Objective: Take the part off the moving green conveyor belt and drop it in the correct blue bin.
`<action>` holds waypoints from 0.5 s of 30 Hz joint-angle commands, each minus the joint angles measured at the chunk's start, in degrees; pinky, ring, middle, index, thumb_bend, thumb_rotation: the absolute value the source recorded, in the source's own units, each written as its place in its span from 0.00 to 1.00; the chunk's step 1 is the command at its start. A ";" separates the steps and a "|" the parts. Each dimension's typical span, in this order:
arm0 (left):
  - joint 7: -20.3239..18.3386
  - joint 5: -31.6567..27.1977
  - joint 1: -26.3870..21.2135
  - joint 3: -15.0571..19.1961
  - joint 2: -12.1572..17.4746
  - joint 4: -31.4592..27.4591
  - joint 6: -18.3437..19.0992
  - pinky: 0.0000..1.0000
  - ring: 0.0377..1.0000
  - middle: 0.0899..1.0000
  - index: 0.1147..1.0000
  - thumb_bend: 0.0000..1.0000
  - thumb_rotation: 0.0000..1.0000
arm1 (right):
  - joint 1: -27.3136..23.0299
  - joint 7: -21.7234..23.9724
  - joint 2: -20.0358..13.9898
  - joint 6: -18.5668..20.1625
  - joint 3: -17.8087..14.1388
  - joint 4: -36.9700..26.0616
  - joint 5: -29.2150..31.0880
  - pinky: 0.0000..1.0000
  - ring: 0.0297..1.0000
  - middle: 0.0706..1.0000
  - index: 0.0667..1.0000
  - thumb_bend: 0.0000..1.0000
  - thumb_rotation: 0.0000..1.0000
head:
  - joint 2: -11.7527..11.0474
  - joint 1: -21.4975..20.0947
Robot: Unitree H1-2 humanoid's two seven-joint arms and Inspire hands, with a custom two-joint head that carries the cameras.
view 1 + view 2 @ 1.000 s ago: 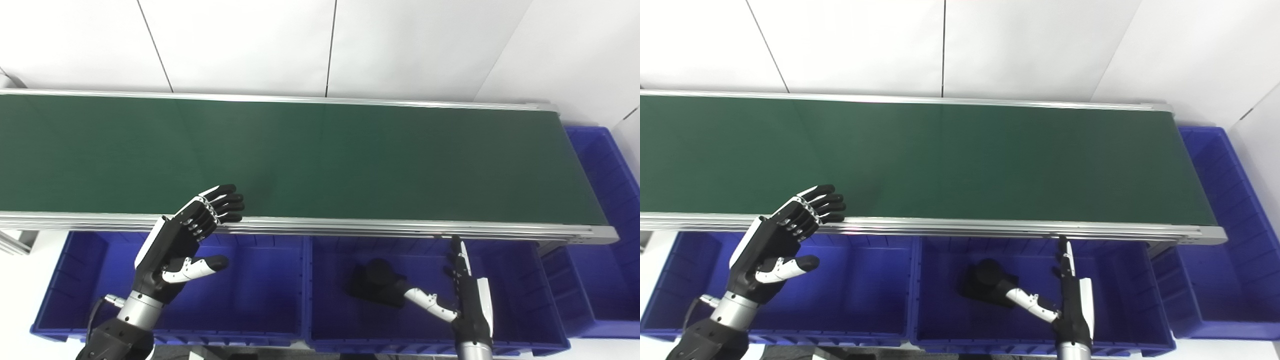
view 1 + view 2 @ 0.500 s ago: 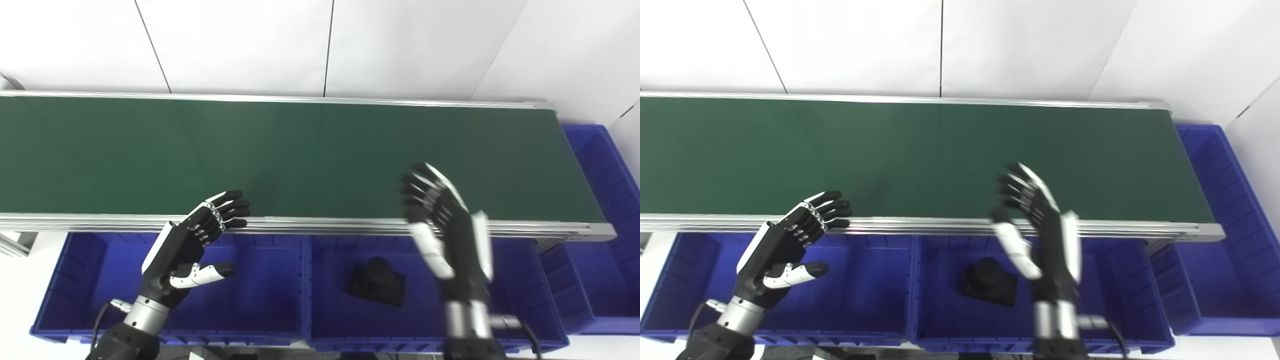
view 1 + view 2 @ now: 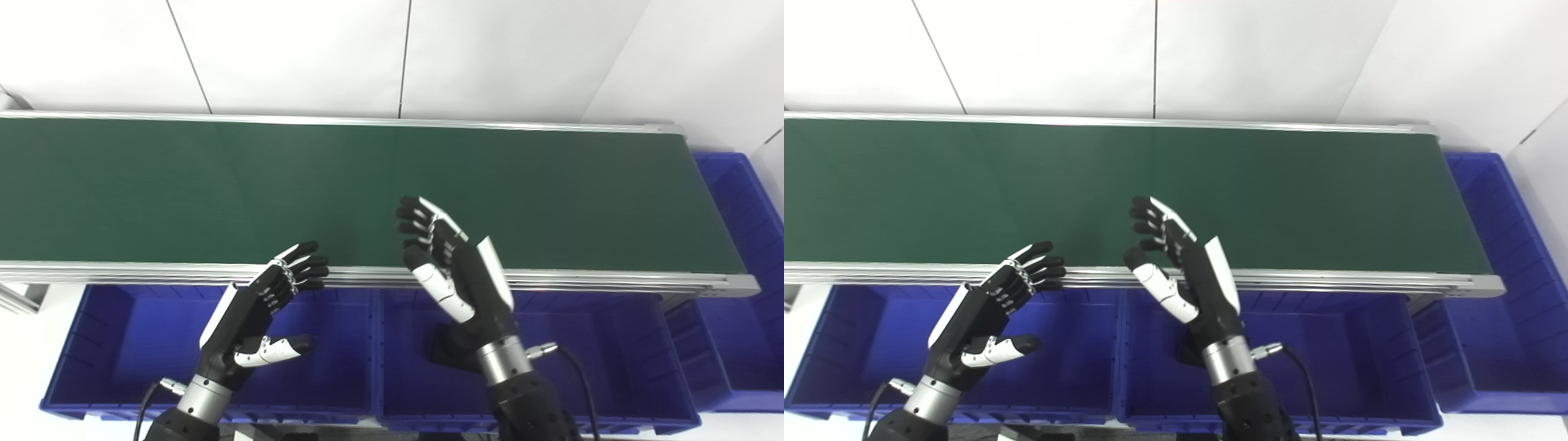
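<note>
The green conveyor belt [image 3: 184, 184] runs left to right with no part on it. A black part [image 3: 444, 355] lies in the middle blue bin [image 3: 612, 367], mostly hidden behind my right wrist. My right hand [image 3: 450, 269] is open and empty, raised over the belt's near rail above that bin. My left hand [image 3: 257, 312] is open and empty, over the left blue bin [image 3: 141, 343], its fingertips by the belt's near rail.
A third blue bin [image 3: 741, 294] stands at the right end of the belt. An aluminium rail [image 3: 600, 283] edges the belt's near side. White wall panels stand behind the belt.
My right hand has risen out of the middle bin, leaving the black part there, and swung left over the belt's near edge. My left hand has drifted a little to the right.
</note>
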 commanded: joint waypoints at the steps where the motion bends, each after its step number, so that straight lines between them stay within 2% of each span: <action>1: 0.61 0.55 -0.22 -0.38 0.03 -2.22 -1.47 0.75 0.79 0.81 0.86 0.88 0.49 | -0.37 0.38 -1.65 -4.42 0.10 1.19 0.36 0.77 0.84 0.87 0.90 0.64 0.80 | -0.06 0.07; 6: 0.86 1.42 -0.51 -0.90 0.01 -2.33 -1.28 0.76 0.80 0.82 0.88 0.88 0.51 | 0.73 0.65 -4.62 -6.78 -0.19 2.32 1.67 0.76 0.85 0.89 0.92 0.66 0.76 | -0.28 0.45; 15: 2.02 3.43 -1.32 -1.51 -0.56 -2.67 -0.66 0.76 0.81 0.84 0.89 0.88 0.54 | 2.99 0.44 -6.97 -7.36 -0.53 0.36 1.20 0.77 0.86 0.90 0.94 0.70 0.67 | -0.66 2.79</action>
